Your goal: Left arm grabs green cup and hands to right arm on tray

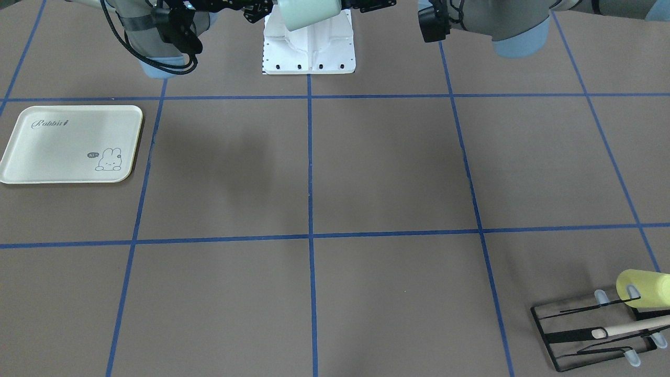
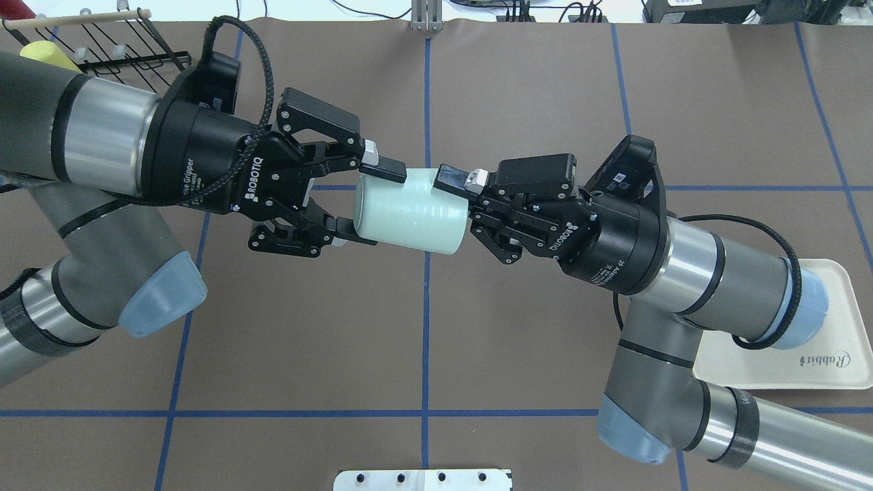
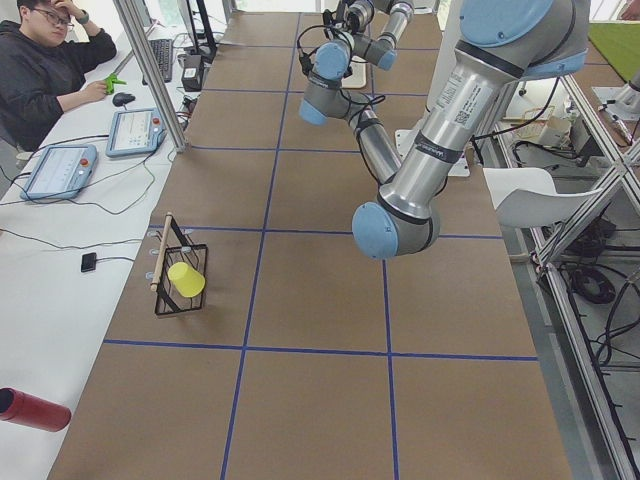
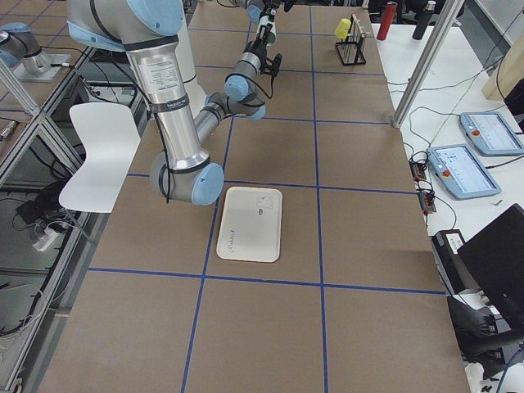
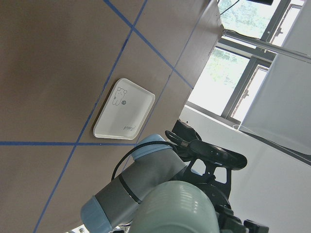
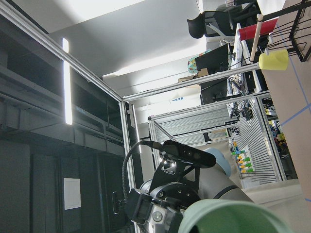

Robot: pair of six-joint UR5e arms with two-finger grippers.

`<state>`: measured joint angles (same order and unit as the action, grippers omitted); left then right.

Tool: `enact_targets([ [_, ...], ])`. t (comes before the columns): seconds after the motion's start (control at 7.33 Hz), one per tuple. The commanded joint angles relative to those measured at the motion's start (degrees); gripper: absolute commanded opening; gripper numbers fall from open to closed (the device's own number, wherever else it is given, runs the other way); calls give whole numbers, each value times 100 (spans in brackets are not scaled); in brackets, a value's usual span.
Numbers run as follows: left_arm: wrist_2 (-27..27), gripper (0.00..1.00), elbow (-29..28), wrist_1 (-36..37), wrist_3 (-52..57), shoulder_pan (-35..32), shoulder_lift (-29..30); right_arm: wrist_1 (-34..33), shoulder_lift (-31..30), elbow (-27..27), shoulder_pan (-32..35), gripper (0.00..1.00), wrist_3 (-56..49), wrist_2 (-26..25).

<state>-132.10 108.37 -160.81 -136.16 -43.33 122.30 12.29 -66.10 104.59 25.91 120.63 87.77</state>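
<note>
The green cup (image 2: 409,213) lies sideways in the air above the table's middle, between both grippers. My left gripper (image 2: 372,202) is opening around its narrower end, one finger above and one below. My right gripper (image 2: 460,215) is on the wider end. Its upper finger (image 2: 453,179) lies flat on the cup wall and its lower finger is hidden. The cup also shows at the top of the front view (image 1: 309,13) and at the bottom of both wrist views (image 5: 177,208) (image 6: 228,218). The tray (image 1: 70,144) lies bare on the table on my right side, partly under my right arm (image 2: 835,368).
A black wire rack (image 1: 586,330) with a pale yellow cup (image 1: 644,288) and a wooden rod stands at the far corner on my left side. The white base plate (image 1: 309,47) sits at my base. An operator (image 3: 50,60) sits at a side desk.
</note>
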Motion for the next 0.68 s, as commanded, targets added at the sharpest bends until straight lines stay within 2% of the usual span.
enact_targets([
  [0.0, 0, 100, -1, 6, 2, 0, 4, -69, -17, 0, -68, 0, 31, 4],
  [0.55, -9, 100, 8, -3, 2, 0, -22, -52, -139, 114, -77, 0, 31, 12],
])
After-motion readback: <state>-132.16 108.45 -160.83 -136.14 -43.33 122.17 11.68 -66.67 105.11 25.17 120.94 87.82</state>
